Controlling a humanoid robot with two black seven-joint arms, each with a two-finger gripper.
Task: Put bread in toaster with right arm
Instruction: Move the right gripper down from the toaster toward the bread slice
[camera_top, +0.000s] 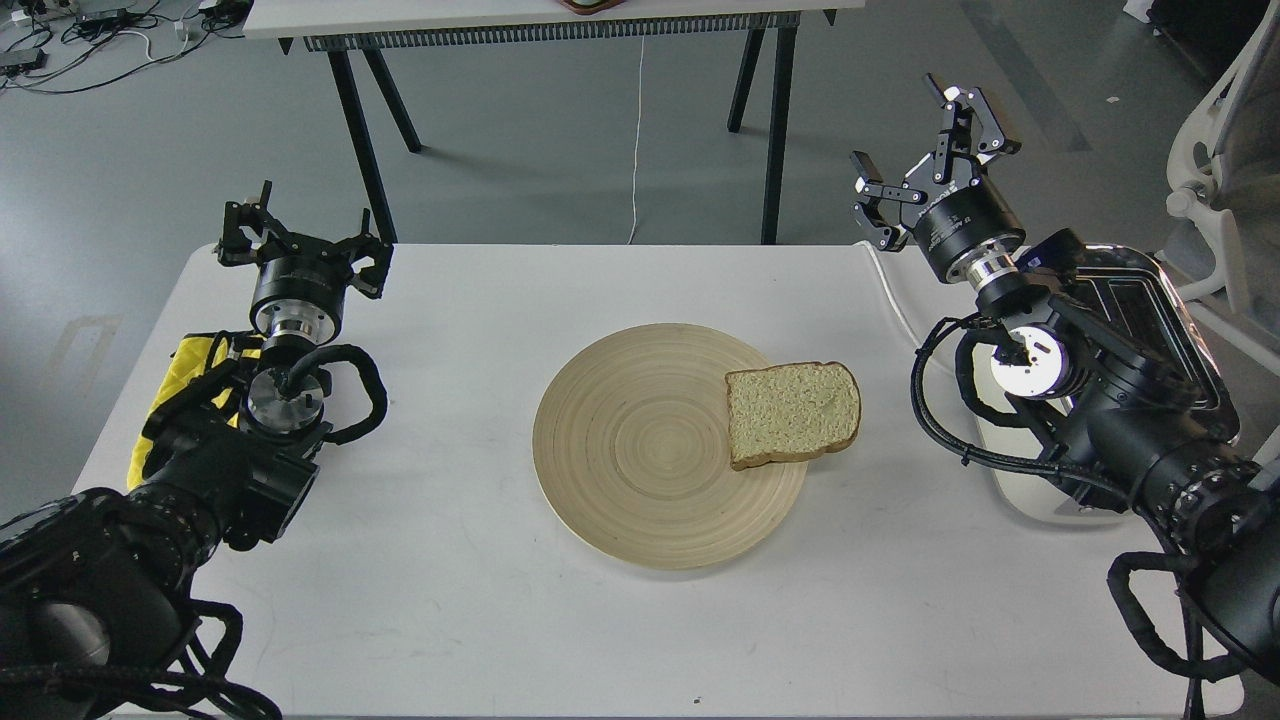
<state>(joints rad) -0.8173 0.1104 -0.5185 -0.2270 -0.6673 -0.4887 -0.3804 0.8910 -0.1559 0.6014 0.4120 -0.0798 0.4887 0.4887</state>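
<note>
Right arm pose: the right arm (1130, 400) comes in from the near right corner and rises over the right side of the worktop (450, 600), its forearm passing in front of the toaster, its wrist angled up toward the far edge.
Right claw: the right claw (925, 150) is spread wide, its fingers (872, 205) splayed apart with nothing between them, held above the far right part of the worktop.
Left arm pose: the left arm (230, 440) reaches in from the near left corner, with yellow cloth (185, 375) beside its wrist.
Left claw: the left claw (300, 240) is spread and empty, near the far left edge of the worktop.
Bread: the bread (792, 413) lies flat on the right rim of the round wooden plate (640, 450), its right end overhanging the rim, rounded top pointing right.
Bread versus right claw: the slice sits nearer and to the left of the right claw, well apart from it.
Toaster: the toaster (1150, 285) stands at the right edge of the worktop, largely hidden behind the right arm; its chrome top shows.
</note>
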